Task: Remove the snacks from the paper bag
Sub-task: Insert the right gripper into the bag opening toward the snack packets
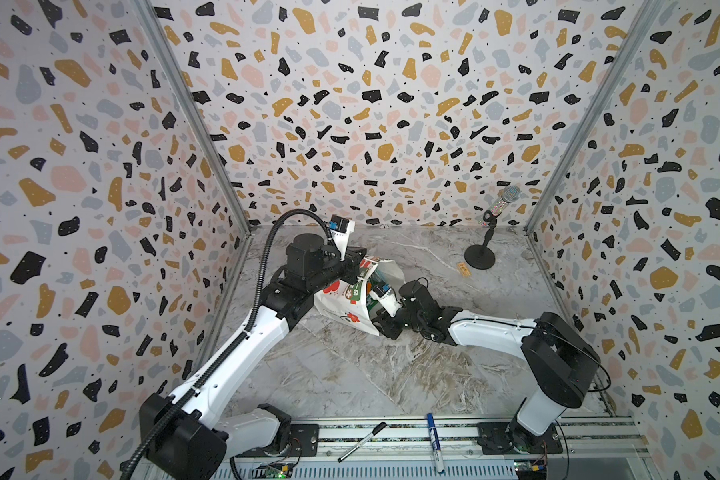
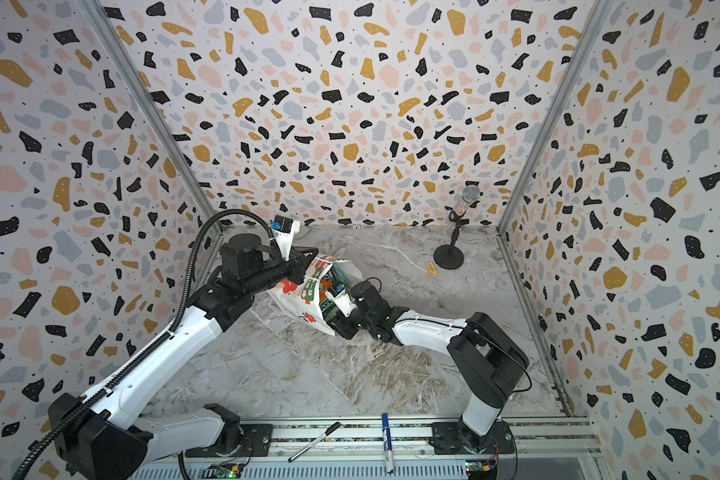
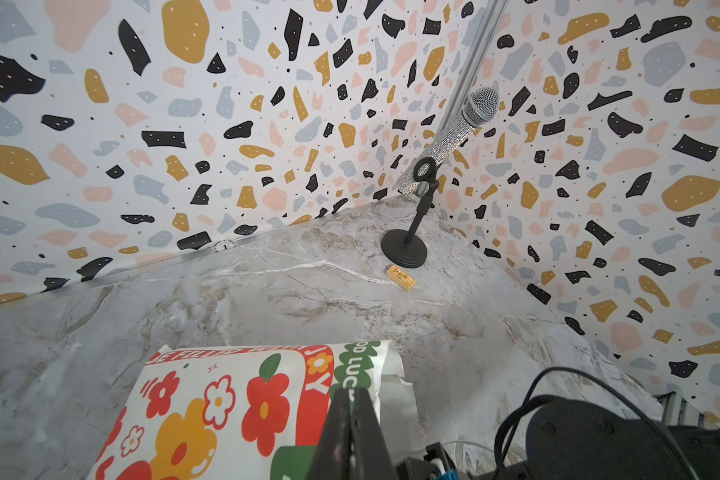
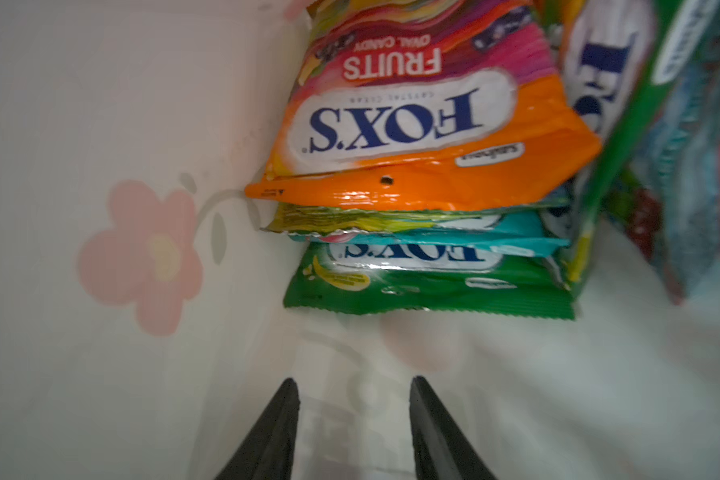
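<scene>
Lying on its side near the middle of the grey marbled desk (image 1: pixel 391 374), the white paper bag printed with red flowers (image 1: pixel 346 311) has its mouth turned toward the right arm. The left hand (image 3: pixel 352 392) is pressed together on the bag's upper rim, pinching the paper there and holding that edge up off the desk. The right hand (image 4: pixel 354 380) sits inside the mouth with its two black fingers (image 4: pixel 283 415) spread apart and nothing between them, the bag's white inner wall showing in the gap.

Ahead of those fingers, deeper in the bag, lie the flat glossy candy packets with white FOX'S labels (image 4: pixel 391 120). An orange-pink packet (image 4: pixel 433 191) is on top of the stack; a yellow-green packet (image 4: pixel 350 218) and a teal packet (image 4: pixel 495 243) peek out beneath it; a green packet (image 4: pixel 425 295) lies lowest and nearest the fingers, clear of them. Beside the stack a second green packet (image 4: pixel 624 124) stands on edge, with something teal and red past it too blurred to name.

Far back on the right a glittery silver microphone on a black round-footed stand (image 1: pixel 504 199) rises near the corner; a small yellow block (image 1: pixel 463 267) lies just beside its foot. A black pen (image 1: pixel 362 441) and a blue-capped marker (image 1: pixel 434 442) rest on the front rail.
</scene>
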